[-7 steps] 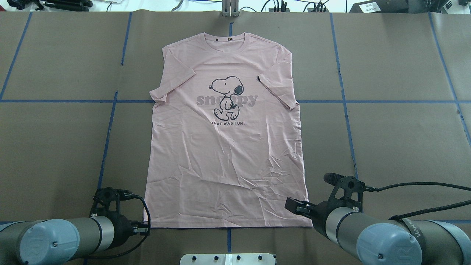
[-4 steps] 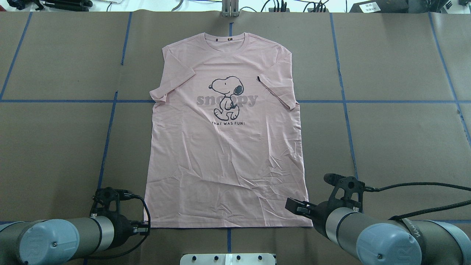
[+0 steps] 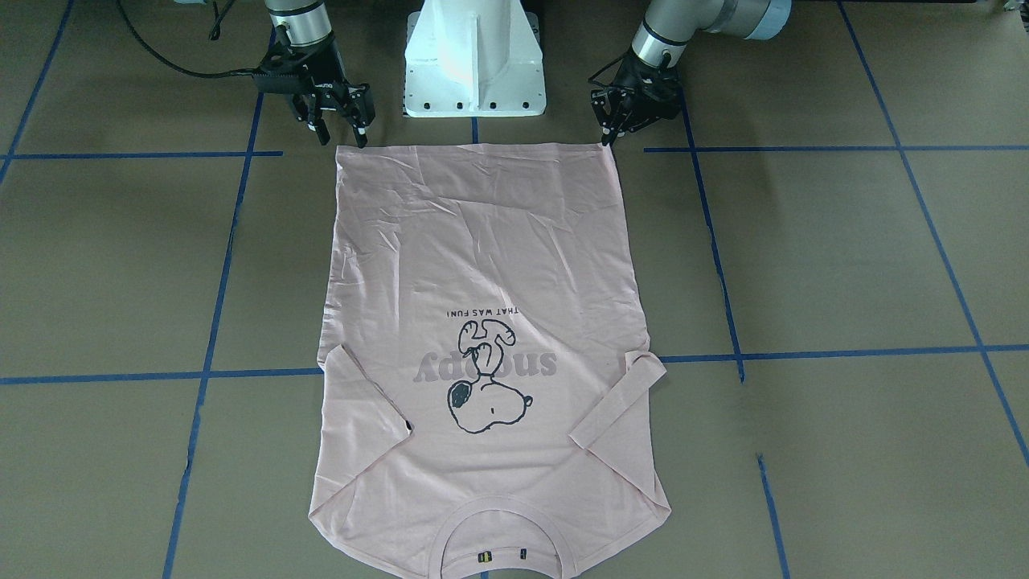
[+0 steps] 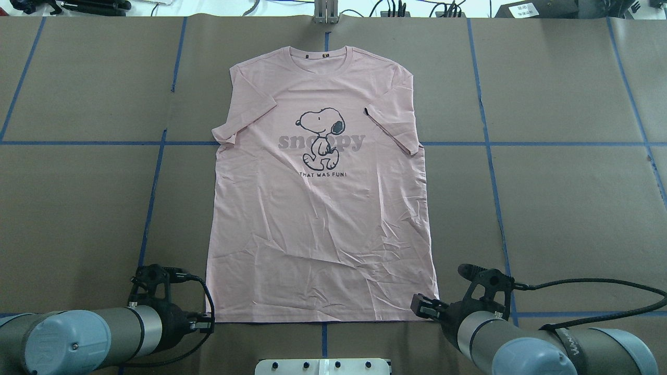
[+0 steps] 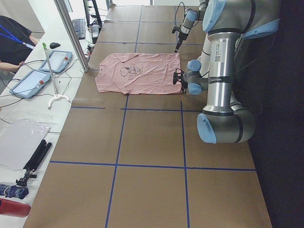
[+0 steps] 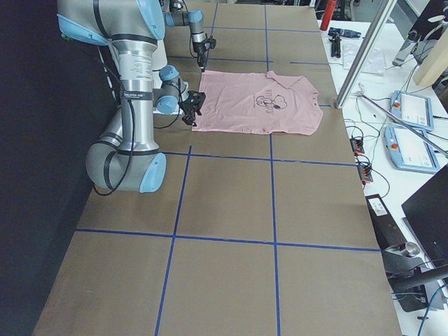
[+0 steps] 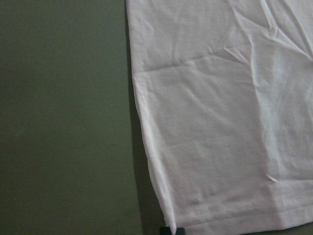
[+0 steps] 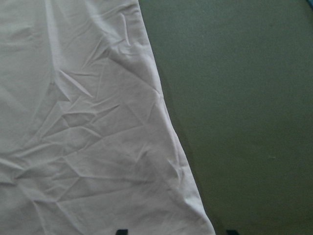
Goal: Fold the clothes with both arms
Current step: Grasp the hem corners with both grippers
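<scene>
The pale pink T-shirt (image 4: 318,219) lies flat, print up, collar at the far side and both sleeves folded inward; the front-facing view shows the T-shirt (image 3: 482,257) upside down. My left gripper (image 4: 206,326) sits at the near-left hem corner. In the left wrist view two dark tips of the left gripper (image 7: 170,230) meet that corner, and the jaws look shut on it. My right gripper (image 3: 343,133) stands open at the near-right hem corner. Its two tips straddle the corner in the right wrist view, right gripper (image 8: 176,231).
The white pedestal base (image 3: 474,56) stands between the arms at the near edge. Blue tape lines (image 4: 153,182) grid the brown table cover. A metal post (image 4: 325,13) rises at the far edge. Teach pendants (image 5: 59,59) and a person's arm (image 5: 12,42) are at a side bench.
The right arm drew back toward the near table edge, bringing its gripper from over the hem down to the hem corner. The left arm and the shirt stayed put.
</scene>
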Action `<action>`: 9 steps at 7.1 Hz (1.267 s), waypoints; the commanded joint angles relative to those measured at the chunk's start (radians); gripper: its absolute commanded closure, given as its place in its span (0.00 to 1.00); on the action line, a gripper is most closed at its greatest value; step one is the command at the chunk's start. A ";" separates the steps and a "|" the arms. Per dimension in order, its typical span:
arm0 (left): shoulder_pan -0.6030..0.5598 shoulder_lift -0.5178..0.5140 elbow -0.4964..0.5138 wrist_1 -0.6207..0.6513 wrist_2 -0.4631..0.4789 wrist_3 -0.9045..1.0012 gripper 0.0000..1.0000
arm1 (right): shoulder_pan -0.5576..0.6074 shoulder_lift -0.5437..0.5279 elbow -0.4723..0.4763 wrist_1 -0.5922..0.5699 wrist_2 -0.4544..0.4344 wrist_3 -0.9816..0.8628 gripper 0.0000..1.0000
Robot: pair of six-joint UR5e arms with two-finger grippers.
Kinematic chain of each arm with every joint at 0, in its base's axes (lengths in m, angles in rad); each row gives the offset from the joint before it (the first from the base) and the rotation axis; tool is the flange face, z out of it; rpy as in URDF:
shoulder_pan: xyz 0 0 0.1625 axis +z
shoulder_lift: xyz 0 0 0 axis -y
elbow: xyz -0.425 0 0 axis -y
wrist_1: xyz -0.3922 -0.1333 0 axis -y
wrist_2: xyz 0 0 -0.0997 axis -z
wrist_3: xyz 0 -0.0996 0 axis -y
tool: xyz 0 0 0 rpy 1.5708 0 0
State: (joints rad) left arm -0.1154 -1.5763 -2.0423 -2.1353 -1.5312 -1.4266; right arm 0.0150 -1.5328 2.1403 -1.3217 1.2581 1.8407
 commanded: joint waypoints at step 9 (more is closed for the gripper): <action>0.006 -0.007 -0.004 -0.002 0.003 -0.003 1.00 | -0.073 0.000 -0.060 -0.002 -0.095 0.083 1.00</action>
State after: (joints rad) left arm -0.1119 -1.5831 -2.0463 -2.1368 -1.5292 -1.4286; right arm -0.0583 -1.5330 2.0787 -1.3242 1.1729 1.9131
